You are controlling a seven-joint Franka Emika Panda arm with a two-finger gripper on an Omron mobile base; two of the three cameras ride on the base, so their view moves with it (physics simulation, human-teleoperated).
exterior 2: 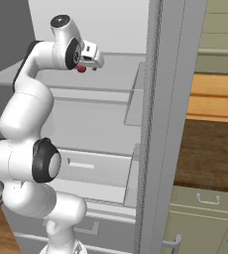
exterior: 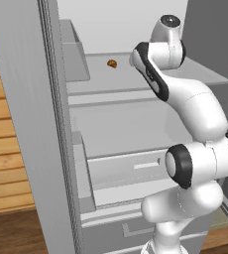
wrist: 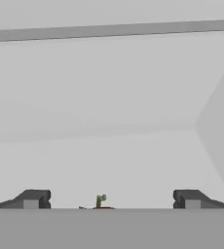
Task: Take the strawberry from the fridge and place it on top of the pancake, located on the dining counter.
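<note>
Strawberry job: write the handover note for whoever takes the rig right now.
Gripper: open, jaws spread wide, holding nothing, reaching into the open fridge.
Strawberry: on the upper shelf, right at the hand; in the hand view its green stalk pokes up between the fingertips.
Orange-brown item: same shelf, further left; not the target.
Done: fridge opened, hand lined up on the strawberry.
Left: close on it, lift it out, take it to the dining counter, set it on the pancake.
</note>
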